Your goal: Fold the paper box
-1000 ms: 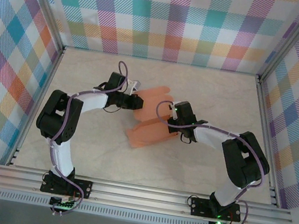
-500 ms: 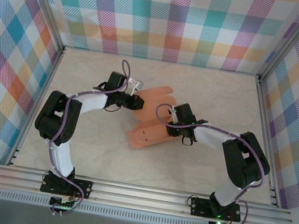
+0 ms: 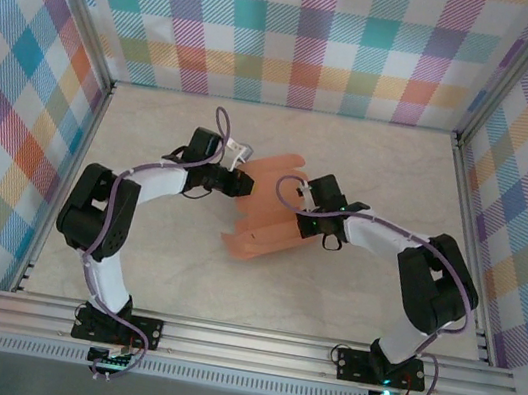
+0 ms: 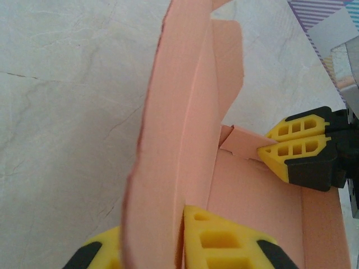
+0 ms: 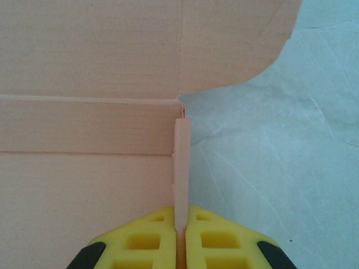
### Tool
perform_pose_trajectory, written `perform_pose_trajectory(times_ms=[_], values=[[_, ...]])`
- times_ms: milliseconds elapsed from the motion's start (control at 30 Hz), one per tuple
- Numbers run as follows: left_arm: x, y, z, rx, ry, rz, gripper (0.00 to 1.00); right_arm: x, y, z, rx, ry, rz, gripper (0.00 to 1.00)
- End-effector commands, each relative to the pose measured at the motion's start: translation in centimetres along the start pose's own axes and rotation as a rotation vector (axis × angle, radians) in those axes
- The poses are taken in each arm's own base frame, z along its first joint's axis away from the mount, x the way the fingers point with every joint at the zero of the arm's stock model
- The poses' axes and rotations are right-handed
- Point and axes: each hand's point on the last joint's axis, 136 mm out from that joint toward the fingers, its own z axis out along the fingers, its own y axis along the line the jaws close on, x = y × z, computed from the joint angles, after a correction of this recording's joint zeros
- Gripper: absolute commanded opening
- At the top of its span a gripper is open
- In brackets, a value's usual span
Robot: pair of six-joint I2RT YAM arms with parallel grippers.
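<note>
The paper box (image 3: 262, 220) is a salmon-orange card cut-out lying partly folded in the middle of the table. My left gripper (image 3: 243, 183) is shut on a raised side flap (image 4: 168, 140) at the card's left edge; the flap stands curved between the yellow fingers (image 4: 224, 241). My right gripper (image 3: 300, 207) is shut on a thin upright tab (image 5: 181, 162) at the card's right edge. That gripper's yellow fingertips (image 4: 291, 147) also pinch the small tab in the left wrist view. The flat base panel (image 5: 84, 185) lies to the left of the tab.
The pale marbled tabletop (image 3: 371, 165) is fenced by aluminium rails (image 3: 250, 342) along the near edge and by checked walls (image 3: 302, 32) on three sides. Both arms bend inward toward the card from their bases.
The right gripper has shifted a little toward me. The left gripper has risen slightly, and the card has turned a little.
</note>
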Motion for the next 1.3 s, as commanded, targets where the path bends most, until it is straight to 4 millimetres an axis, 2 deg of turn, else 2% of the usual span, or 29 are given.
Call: perform_pose_trajectory(times_ms=[0, 233, 267, 333, 433, 633, 700, 800, 900, 1067, 1100, 1233, 1267], values=[[0.4, 0.0, -0.6, -0.050, -0.010, 0.029, 0.18, 0.5, 0.3, 0.4, -0.003, 0.034, 0.019, 0.00], [-2.0, 0.2, -2.7, -0.153, -0.145, 0.009, 0.52, -1.6, 0.1, 0.6, 0.065, -0.131, 0.085, 0.00], [-2.2, 0.1, -3.2, -0.161, -0.160, 0.012, 0.63, -2.1, 0.0, 0.7, 0.079, -0.168, 0.098, 0.00], [-2.1, -0.2, -3.8, -0.165, -0.169, 0.025, 0.77, -2.9, 0.1, 0.8, 0.076, -0.217, 0.125, 0.00], [-1.1, 0.0, -4.3, -0.181, -0.165, 0.041, 0.80, -3.6, 0.2, 1.0, 0.076, -0.269, 0.144, 0.00], [0.8, 1.9, -3.6, -0.132, -0.136, -0.054, 0.70, -3.8, 0.5, 1.9, 0.053, -0.342, 0.127, 0.00], [0.6, 2.1, -3.2, -0.099, -0.143, -0.075, 0.67, -3.7, 0.9, 2.1, 0.031, -0.350, 0.118, 0.00], [-0.2, 1.6, -3.2, -0.045, -0.176, -0.066, 0.55, -3.4, 1.1, 2.4, 0.019, -0.341, 0.109, 0.00], [-0.6, 1.4, -3.2, -0.007, -0.179, -0.031, 0.51, -2.9, 1.2, 2.6, 0.017, -0.329, 0.098, 0.00], [-1.3, 1.7, -4.1, 0.043, -0.214, -0.013, 0.38, -2.5, 1.6, 2.9, -0.006, -0.313, 0.080, 0.00], [-1.4, 1.7, -4.3, 0.052, -0.214, -0.010, 0.30, -2.4, 1.7, 3.0, -0.009, -0.309, 0.079, 0.00], [-1.0, 1.7, -4.6, 0.055, -0.189, 0.008, 0.14, -2.4, 1.9, 3.0, -0.017, -0.303, 0.073, 0.01], [-0.9, 1.7, -4.6, 0.054, -0.184, 0.013, 0.14, -2.5, 1.9, 2.9, -0.020, -0.306, 0.072, 0.01]])
